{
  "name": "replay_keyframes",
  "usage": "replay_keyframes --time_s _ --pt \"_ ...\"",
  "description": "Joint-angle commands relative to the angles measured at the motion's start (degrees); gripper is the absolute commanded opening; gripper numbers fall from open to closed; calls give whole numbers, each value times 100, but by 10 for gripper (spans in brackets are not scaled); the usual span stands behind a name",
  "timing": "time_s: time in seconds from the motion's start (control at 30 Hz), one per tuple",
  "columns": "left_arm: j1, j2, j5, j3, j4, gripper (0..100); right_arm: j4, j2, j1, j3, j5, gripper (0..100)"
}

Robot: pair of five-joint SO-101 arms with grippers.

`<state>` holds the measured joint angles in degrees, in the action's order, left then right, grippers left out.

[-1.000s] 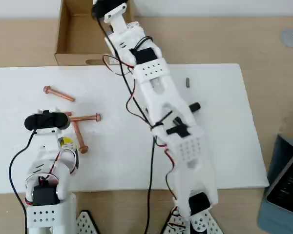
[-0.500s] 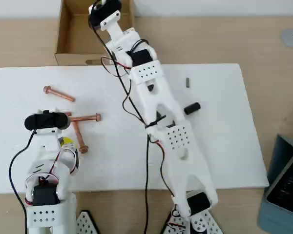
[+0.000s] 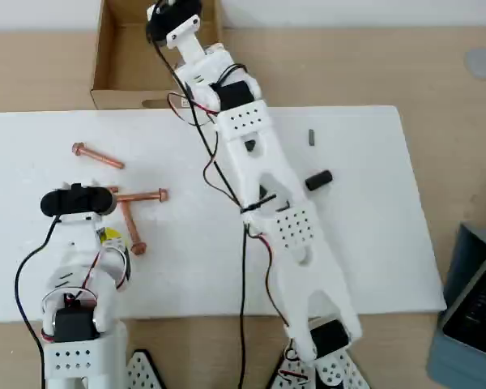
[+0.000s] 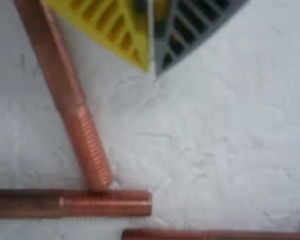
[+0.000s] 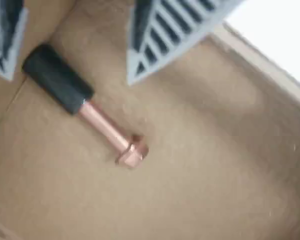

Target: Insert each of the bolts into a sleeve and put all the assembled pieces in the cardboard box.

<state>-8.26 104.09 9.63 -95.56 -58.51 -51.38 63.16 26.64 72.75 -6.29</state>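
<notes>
— Where does the finished work sit?

— In the cardboard box (image 3: 113, 57), at eleven o'clock on the tabletop (image 3: 348, 65). The right wrist view looks down on the box floor. One assembled piece (image 5: 85, 107) lies there: a copper bolt with a flanged hex head, its other end pushed into a black sleeve.

— And the right gripper (image 5: 70, 75)?

— It hangs above that piece with its jaws spread wide, holding nothing. The high view places it over the box, with the arm stretched diagonally across the white sheet (image 3: 373, 259).

— What else does the high view give?

— Loose bolts (image 3: 142, 195) at nine o'clock on the sheet, copper and long-shanked; four can be counted. One lies apart from the others, toward ten o'clock. A spare sleeve (image 3: 318, 180), short and black, lies at two o'clock from the sheet's middle, well apart from the bolts.

— The left gripper (image 4: 151, 62)?

— Its jaws are pressed together, one yellow and one grey, with nothing between them. It hangs near a bolt's shank. The left wrist view shows that bolt's threaded tip touching a second bolt lying crosswise.
</notes>
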Motion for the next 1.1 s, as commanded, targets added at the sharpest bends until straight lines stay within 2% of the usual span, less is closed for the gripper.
replay_keyframes --time_s 0.0,0.37,0.9,1.07 --pt "0 48 0 26 18 2 -598 -198 -127 664 0 167" --pt "-26 48 0 26 18 2 -2822 -251 -400 2273 0 167" --pt "-26 48 0 26 18 2 -5064 -497 -593 2290 -35 167" --pt "-26 48 0 26 18 2 -5108 -505 -716 2273 -255 168"
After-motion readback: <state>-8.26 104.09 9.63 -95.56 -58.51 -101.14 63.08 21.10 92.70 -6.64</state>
